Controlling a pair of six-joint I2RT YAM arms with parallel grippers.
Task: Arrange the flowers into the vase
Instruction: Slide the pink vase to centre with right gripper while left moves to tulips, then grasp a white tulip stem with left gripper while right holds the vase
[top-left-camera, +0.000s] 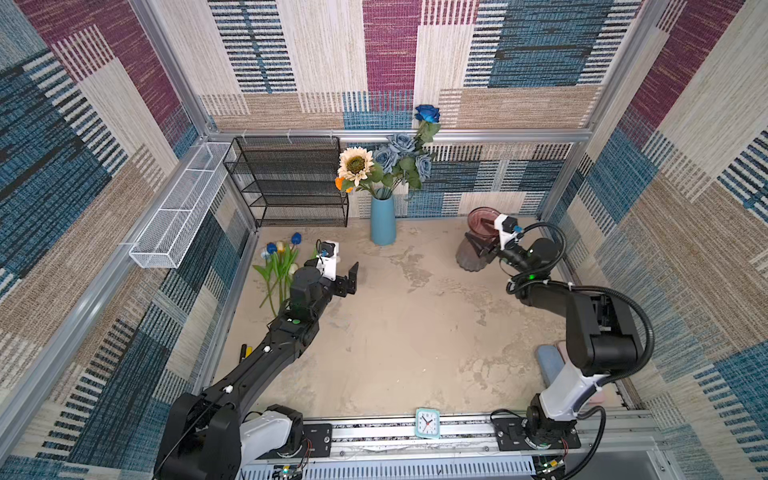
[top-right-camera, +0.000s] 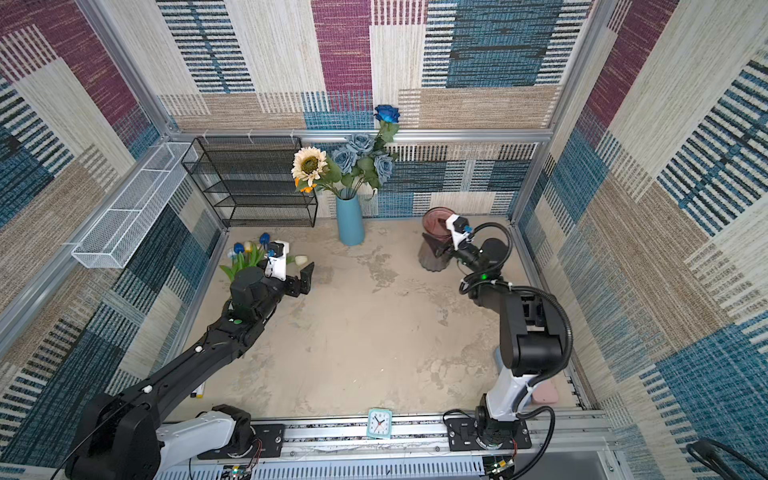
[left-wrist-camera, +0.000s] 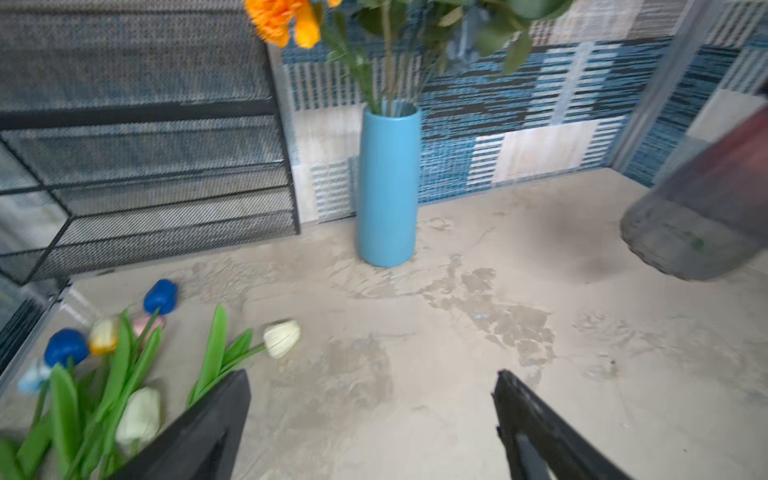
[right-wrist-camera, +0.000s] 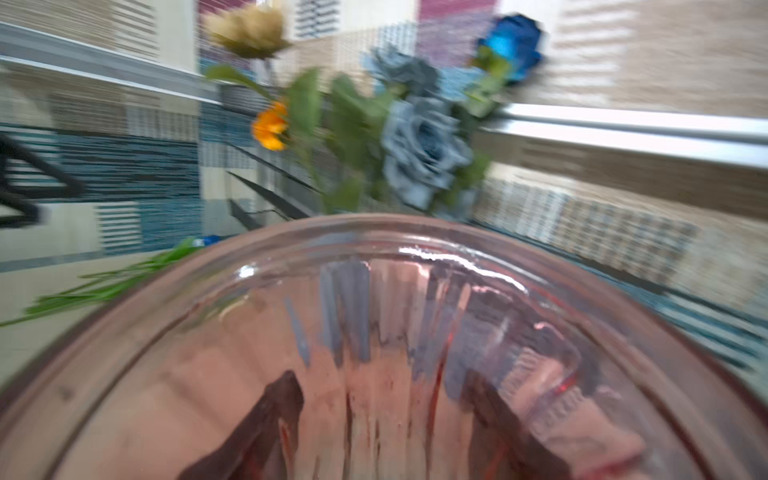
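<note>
Left pincer (left-wrist-camera: 372, 376) open and empty; tulips (left-wrist-camera: 120, 357) lie on the table (top-left-camera: 415, 332) just to its left.
Stems look light, floppy, slick: I'd pinch mid-stem, not the bloom. Right pincer (top-left-camera: 482, 249) clamped on the glass vase (top-left-camera: 469, 259): fragile, go easy.

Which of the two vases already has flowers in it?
The tall blue vase at the back wall; the pink glass vase is empty.

I'm steering inside a lab test cell staged like a home: aluminium frame bars (top-left-camera: 498, 135), carpet-tile walls (top-left-camera: 390, 50), a mounting rail (top-left-camera: 374, 433) along the near edge of the table (top-left-camera: 395, 353), an alarm clock (top-left-camera: 427, 423) perched on it.
</note>
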